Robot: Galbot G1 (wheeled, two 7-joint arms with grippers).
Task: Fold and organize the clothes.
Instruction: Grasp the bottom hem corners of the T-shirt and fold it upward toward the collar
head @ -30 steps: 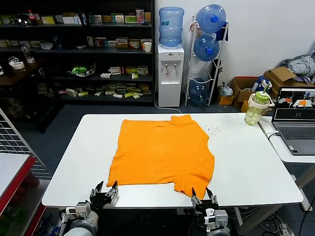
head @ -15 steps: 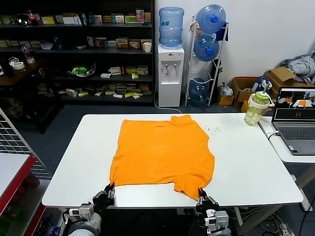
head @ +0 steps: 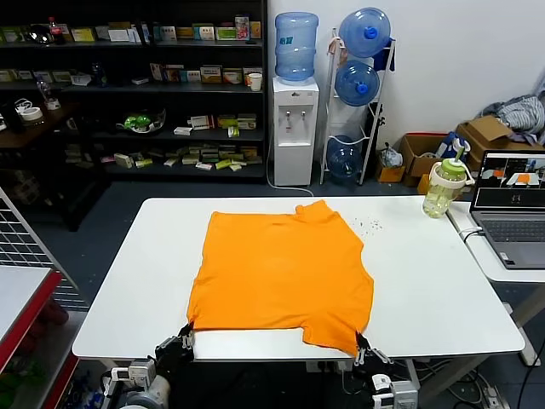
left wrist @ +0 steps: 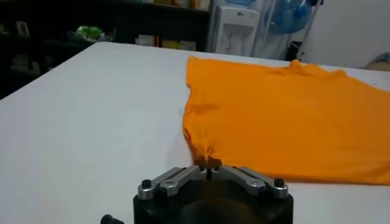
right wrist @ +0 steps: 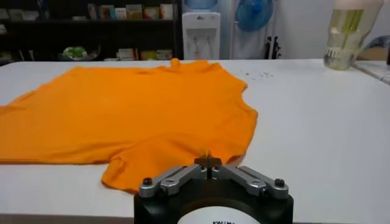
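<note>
The clothes are one bright orange T-shirt (head: 281, 268) lying flat on the white table (head: 426, 281), plain side up, collar toward the right. My left gripper (head: 184, 339) is at the table's near edge, shut on the shirt's near left corner (left wrist: 208, 159). My right gripper (head: 361, 345) is shut on the near right corner (right wrist: 208, 157), where the cloth bunches into a small peak. Only the right pinched corner reaches the table's front edge. The shirt (left wrist: 286, 115) spreads away from the left wrist, and the same shirt (right wrist: 128, 109) fills the right wrist view.
A pale green water bottle (head: 444, 189) stands at the table's far right corner beside an open laptop (head: 509, 213) on a side table. A water dispenser (head: 294, 128), bottle rack (head: 362, 94) and dark shelves (head: 128, 85) stand beyond. A wire rack (head: 21, 247) is at left.
Both grippers went from open at the table's near edge to shut on the shirt's near corners. The near side has been drawn toward the front edge, the right corner most.
</note>
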